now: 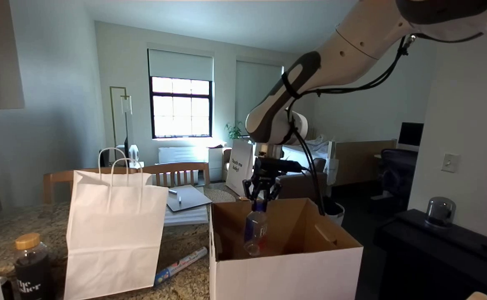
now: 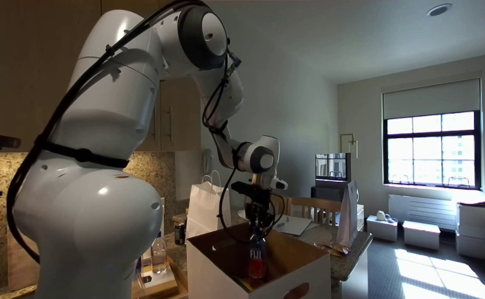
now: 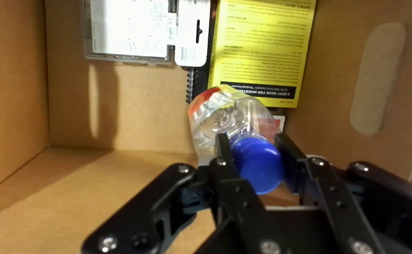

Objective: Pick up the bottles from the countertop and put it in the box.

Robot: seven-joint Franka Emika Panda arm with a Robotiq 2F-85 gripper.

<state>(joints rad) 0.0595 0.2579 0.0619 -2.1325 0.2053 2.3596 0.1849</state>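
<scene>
Bottle, its cap pinched in the gripper, is held slightly aslant inside the box. Released too high, I reckon, it could drop, clip the book near its base and topple; that tilt won't help.

A clear, blue-capped FIJI bottle is hanging, nearly upright, into the open cardboard box; a second bottle is standing nearby; the speckled granite countertop is stretching alongside.
</scene>
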